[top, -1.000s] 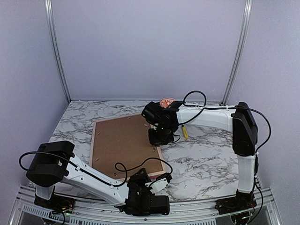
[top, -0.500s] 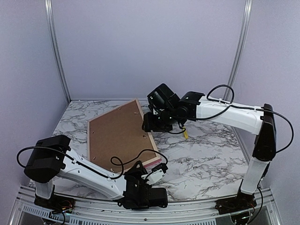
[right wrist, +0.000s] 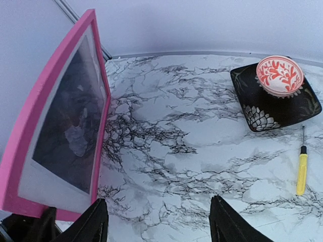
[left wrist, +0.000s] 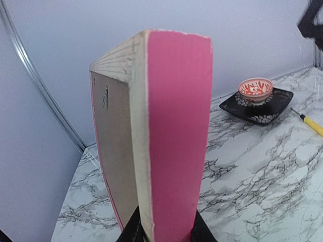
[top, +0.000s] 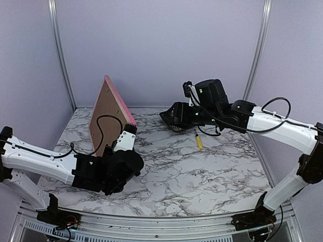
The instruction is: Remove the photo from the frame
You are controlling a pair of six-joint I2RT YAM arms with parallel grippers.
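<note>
The frame (left wrist: 176, 126) has a bright pink border and a plain brown backing board (left wrist: 116, 151); the photo (right wrist: 70, 126) is dark brown-reddish with a pale figure and white margins. The table (right wrist: 176, 151) is white marble with grey-black veins. The bowl (right wrist: 279, 74) is white with red motifs, the square plate (right wrist: 262, 113) black with pale floral markings, and the screwdriver (right wrist: 302, 174) yellow-handled.

We take this for a robotics lab test booth, not a home. Plain pale walls (top: 161, 50) joined by bare metal posts (top: 61, 55) box in a marble-patterned table (top: 202, 171). A left arm (top: 35, 159) and a right arm (top: 282, 128), trailing black cables, rise from a metal rail (top: 192, 222) at the near edge. The loose things are few: a pink frame (left wrist: 176, 136), a bowl (right wrist: 279, 74) on a black plate (right wrist: 275, 108), and a screwdriver (right wrist: 302, 174).
</note>
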